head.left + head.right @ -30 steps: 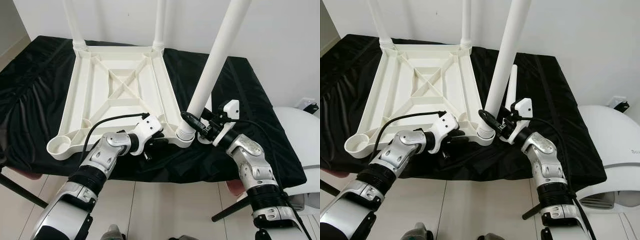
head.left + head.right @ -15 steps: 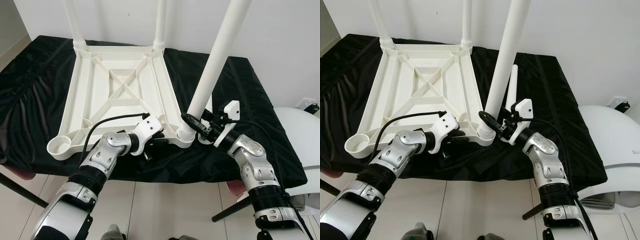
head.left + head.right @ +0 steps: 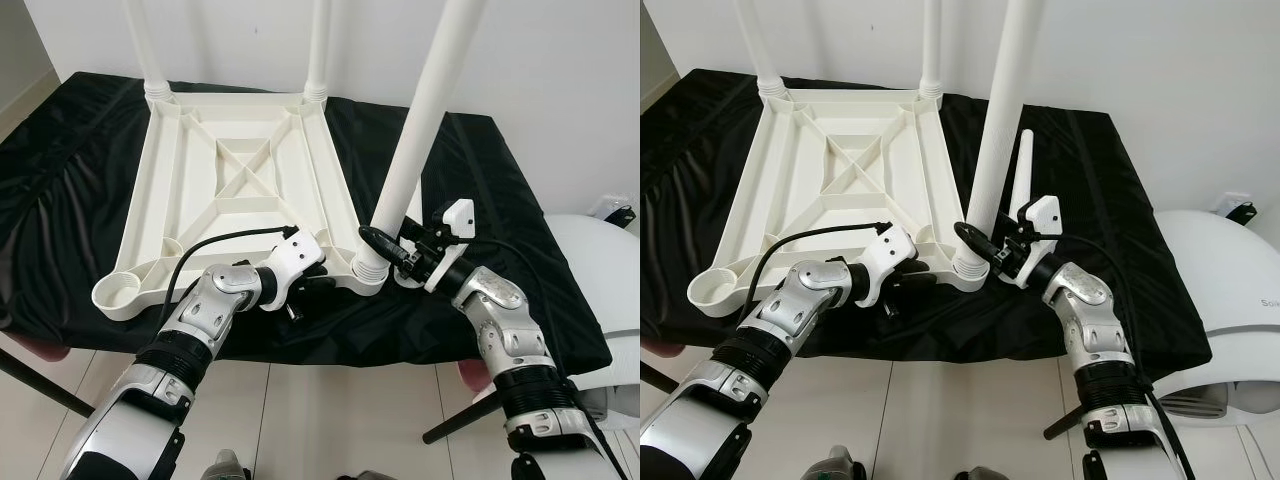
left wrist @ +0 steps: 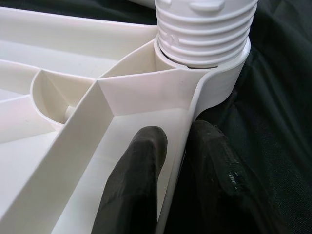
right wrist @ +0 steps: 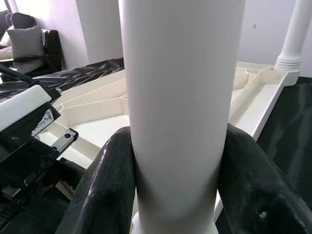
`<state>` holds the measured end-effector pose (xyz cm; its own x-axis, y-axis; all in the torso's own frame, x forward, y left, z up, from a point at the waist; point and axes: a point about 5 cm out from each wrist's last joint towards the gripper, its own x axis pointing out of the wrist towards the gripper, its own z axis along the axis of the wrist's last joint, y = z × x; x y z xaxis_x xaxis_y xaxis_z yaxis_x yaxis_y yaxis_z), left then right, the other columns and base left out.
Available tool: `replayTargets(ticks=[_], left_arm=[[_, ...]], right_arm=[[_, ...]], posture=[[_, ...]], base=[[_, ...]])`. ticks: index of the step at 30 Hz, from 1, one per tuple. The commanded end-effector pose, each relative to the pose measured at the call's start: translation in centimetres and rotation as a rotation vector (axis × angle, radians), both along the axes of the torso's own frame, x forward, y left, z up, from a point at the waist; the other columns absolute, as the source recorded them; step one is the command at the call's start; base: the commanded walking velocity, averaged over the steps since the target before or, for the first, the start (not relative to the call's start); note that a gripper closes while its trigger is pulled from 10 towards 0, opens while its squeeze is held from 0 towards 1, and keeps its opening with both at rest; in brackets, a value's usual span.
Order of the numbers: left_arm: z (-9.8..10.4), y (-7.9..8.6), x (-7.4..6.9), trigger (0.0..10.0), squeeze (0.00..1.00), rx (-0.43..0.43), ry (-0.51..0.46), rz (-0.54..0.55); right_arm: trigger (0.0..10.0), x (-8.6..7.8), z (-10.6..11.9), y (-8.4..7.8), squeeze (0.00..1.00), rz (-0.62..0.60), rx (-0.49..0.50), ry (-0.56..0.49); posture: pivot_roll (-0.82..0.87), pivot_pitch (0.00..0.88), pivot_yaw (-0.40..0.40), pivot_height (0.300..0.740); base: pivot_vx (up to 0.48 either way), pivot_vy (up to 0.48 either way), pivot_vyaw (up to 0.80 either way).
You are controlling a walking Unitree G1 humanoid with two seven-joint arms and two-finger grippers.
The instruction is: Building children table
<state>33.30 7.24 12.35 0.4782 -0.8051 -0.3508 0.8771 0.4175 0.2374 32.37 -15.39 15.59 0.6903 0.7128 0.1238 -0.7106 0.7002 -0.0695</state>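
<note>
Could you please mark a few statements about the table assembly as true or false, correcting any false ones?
1. The white tabletop lies upside down on the black cloth. True.
2. The right gripper holds nothing. False: its fingers close on both sides of the near table leg.
3. The left gripper pinches the tabletop's rim beside the near leg's socket. True.
4. All four corner sockets hold legs. False: the near left socket is empty.
5. A spare leg lies on the cloth beyond the right gripper. True.
6. The near leg lies flat on the floor. False: it stands in its socket, tilted.
</note>
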Motion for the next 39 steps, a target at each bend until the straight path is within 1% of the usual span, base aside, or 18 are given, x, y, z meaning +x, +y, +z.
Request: replayTargets(ticks=[1, 3, 4, 5, 11, 12, 18, 21, 26, 27, 30, 31, 34, 39], left_arm=[[1.8, -0.6, 0.1, 10.0, 0.00, -0.023, -0.077, -0.032], [1.9, -0.5, 0.1, 10.0, 0.00, -0.024, -0.078, -0.031], [1.9, -0.5, 0.1, 10.0, 0.00, -0.024, -0.078, -0.031], [1.9, -0.5, 0.1, 10.0, 0.00, -0.022, -0.079, -0.030], [1.9, -0.4, 0.1, 10.0, 0.00, -0.022, -0.079, -0.029], [1.9, -0.4, 0.1, 10.0, 0.00, -0.022, -0.079, -0.029], [1.9, -0.4, 0.1, 10.0, 0.00, -0.022, -0.080, -0.030], [2.0, -0.5, 0.2, 10.0, 0.00, -0.024, -0.081, -0.031], [2.0, -0.5, 0.2, 10.0, 0.00, -0.025, -0.082, -0.030], [2.1, -0.6, 0.2, 10.0, 0.00, -0.028, -0.084, -0.030], [2.1, -0.6, 0.2, 10.0, 0.00, -0.028, -0.085, -0.030], [2.1, -0.6, 0.2, 10.0, 0.00, -0.028, -0.085, -0.030], [2.2, -0.6, 0.1, 10.0, 0.00, -0.029, -0.087, -0.029], [2.2, -0.6, 0.1, 10.0, 0.00, -0.029, -0.088, -0.028]], right_arm=[[10.0, -0.5, -3.6, -0.4, 0.00, -0.031, -0.056, 0.161], [10.0, -0.5, -3.6, -0.4, 0.00, -0.017, 0.005, 0.185], [10.0, -0.5, -3.6, -0.4, 0.00, -0.017, 0.005, 0.185], [10.0, -0.6, -3.6, -0.4, 0.00, 0.001, 0.030, 0.184], [10.0, -0.9, -3.6, -0.6, 0.00, 0.035, 0.045, 0.194], [10.0, -1.1, -3.8, -0.8, 0.00, 0.061, 0.040, 0.201], [10.0, -1.2, -4.0, -1.3, 0.00, 0.084, 0.013, 0.203], [10.0, -1.0, -3.8, -1.5, 0.00, 0.117, -0.038, 0.185], [10.0, -0.7, -3.5, -1.5, 0.00, 0.114, -0.061, 0.172], [10.0, -0.2, -3.1, -1.2, 0.00, 0.100, -0.071, 0.147], [10.0, 0.1, -3.0, -0.9, 0.00, 0.089, -0.073, 0.138], [10.0, 0.1, -3.0, -0.9, 0.00, 0.089, -0.073, 0.138], [10.0, 0.5, -3.0, -0.1, 0.00, 0.078, -0.063, 0.141], [10.0, 0.7, -3.1, 0.2, 0.00, 0.067, -0.058, 0.147]], posture=[[0.02, 0.028, -0.042, 0.740], [0.02, 0.029, -0.042, 0.740], [0.02, 0.029, -0.042, 0.740], [0.03, 0.029, -0.042, 0.740], [0.03, 0.031, -0.041, 0.740], [0.02, 0.032, -0.039, 0.740], [0.02, 0.033, -0.038, 0.740], [0.02, 0.033, -0.038, 0.740], [0.02, 0.033, -0.038, 0.740], [0.02, 0.033, -0.041, 0.740], [0.02, 0.033, -0.040, 0.740], [0.02, 0.033, -0.040, 0.740], [0.03, 0.034, -0.042, 0.740], [0.03, 0.035, -0.041, 0.740]], base=[[0.000, 0.000, 0.00], [0.000, 0.000, 0.00], [0.000, 0.000, 0.00], [0.000, 0.000, 0.00], [0.000, 0.000, 0.00], [0.000, 0.000, 0.00], [0.000, 0.000, 0.00], [0.000, 0.000, 0.00], [0.000, 0.000, 0.00], [0.000, 0.000, 0.00], [0.000, 0.000, 0.00], [0.000, 0.000, 0.00], [0.000, 0.000, 0.00], [0.000, 0.000, 0.00]])
